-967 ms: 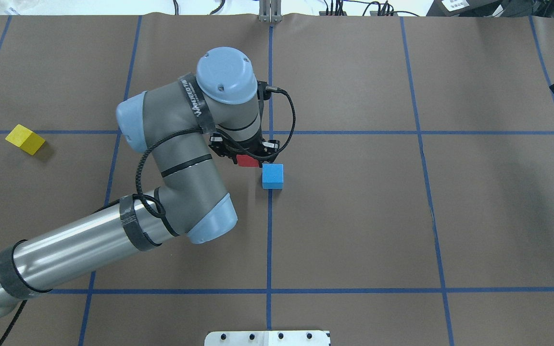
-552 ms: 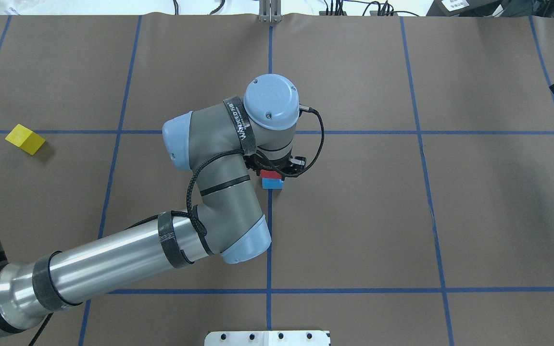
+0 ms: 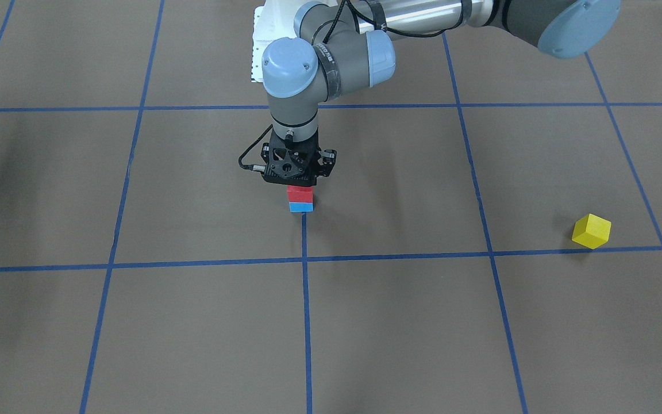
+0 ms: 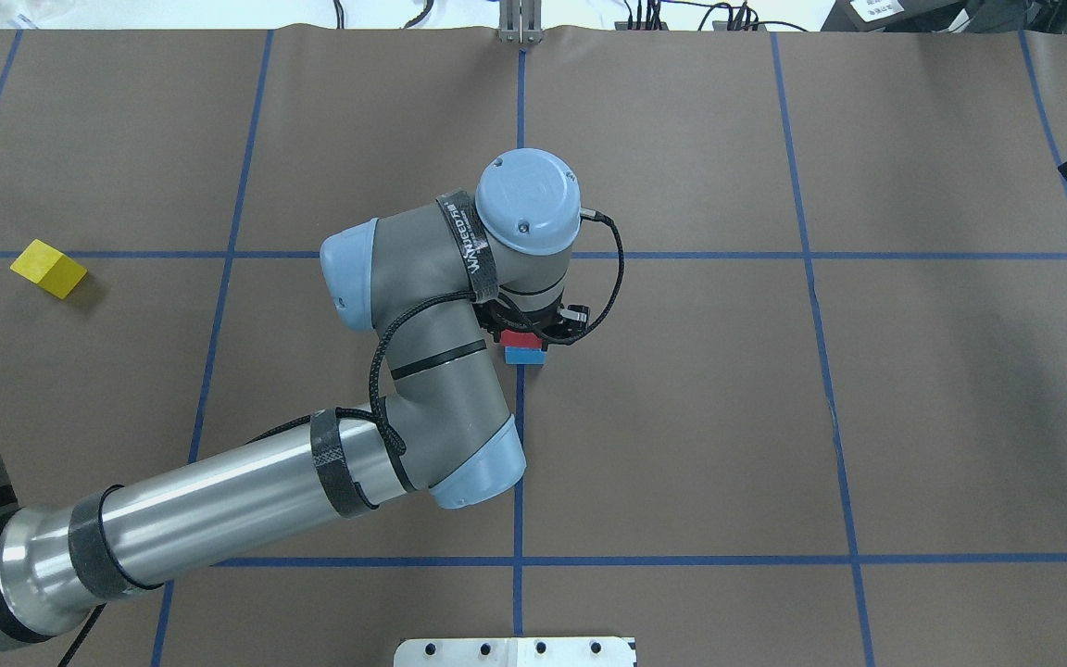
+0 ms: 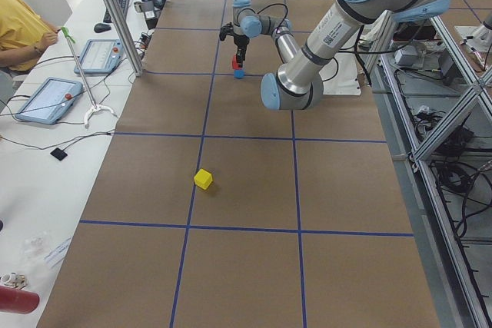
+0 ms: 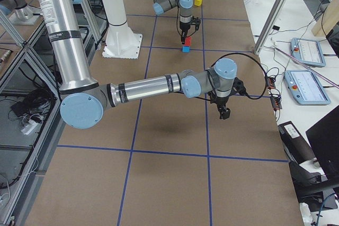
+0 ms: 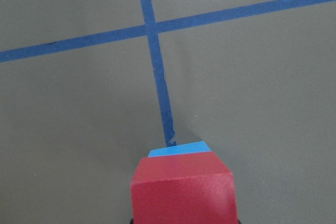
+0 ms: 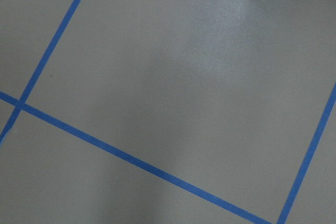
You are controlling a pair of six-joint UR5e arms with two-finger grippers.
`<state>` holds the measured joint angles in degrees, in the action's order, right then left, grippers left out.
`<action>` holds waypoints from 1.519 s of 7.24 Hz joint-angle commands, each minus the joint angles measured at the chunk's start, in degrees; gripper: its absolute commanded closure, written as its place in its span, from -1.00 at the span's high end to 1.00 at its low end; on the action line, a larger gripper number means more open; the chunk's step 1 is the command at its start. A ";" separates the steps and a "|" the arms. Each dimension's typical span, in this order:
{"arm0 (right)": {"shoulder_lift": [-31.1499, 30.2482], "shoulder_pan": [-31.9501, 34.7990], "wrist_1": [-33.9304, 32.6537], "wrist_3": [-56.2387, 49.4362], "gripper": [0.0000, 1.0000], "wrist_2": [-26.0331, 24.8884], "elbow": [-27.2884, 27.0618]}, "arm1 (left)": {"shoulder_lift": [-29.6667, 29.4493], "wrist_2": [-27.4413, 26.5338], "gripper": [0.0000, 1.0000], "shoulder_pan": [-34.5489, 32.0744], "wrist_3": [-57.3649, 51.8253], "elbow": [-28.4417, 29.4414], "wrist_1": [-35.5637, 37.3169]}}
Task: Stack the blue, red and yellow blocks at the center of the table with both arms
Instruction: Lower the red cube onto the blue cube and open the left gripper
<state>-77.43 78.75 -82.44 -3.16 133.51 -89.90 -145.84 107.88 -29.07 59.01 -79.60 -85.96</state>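
Observation:
My left gripper [image 3: 299, 185] is shut on the red block [image 3: 299, 194] and holds it straight over the blue block [image 3: 301, 206] at the table's centre. The two blocks look stacked, but I cannot tell whether they touch. In the overhead view the wrist hides most of the red block [image 4: 513, 340] and the blue block [image 4: 524, 356] shows below it. The left wrist view shows the red block [image 7: 182, 190] with a strip of the blue block [image 7: 178, 150] behind it. The yellow block [image 4: 49, 269] lies alone at the far left. My right gripper [image 6: 225, 112] hangs over bare table at the right end; I cannot tell whether it is open or shut.
Brown paper with a blue tape grid [image 4: 520, 445] covers the table. A white base plate [image 4: 515, 651] sits at the near edge. In the exterior left view, tablets [image 5: 46, 97] and cables lie on the side bench.
My left arm has carried the red block to the right, from beside the blue block to directly over it, and has almost stopped there. The yellow block has not moved.

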 commanded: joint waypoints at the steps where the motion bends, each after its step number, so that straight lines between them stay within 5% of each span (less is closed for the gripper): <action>1: 0.00 0.00 0.00 0.00 0.99 0.00 0.08 | -0.06 0.13 -1.00 -0.02 1.80 0.06 -0.08; 3: 0.00 0.00 0.00 0.00 0.99 0.00 0.08 | -0.06 0.13 -1.00 -0.02 1.99 0.06 -0.08; 11: 0.09 0.00 0.00 0.00 0.99 0.00 0.08 | -0.14 0.13 -0.48 0.07 2.60 0.15 -0.61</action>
<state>-77.34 78.75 -82.44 -3.16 133.51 -89.83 -145.98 108.02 -29.01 61.61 -79.45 -86.55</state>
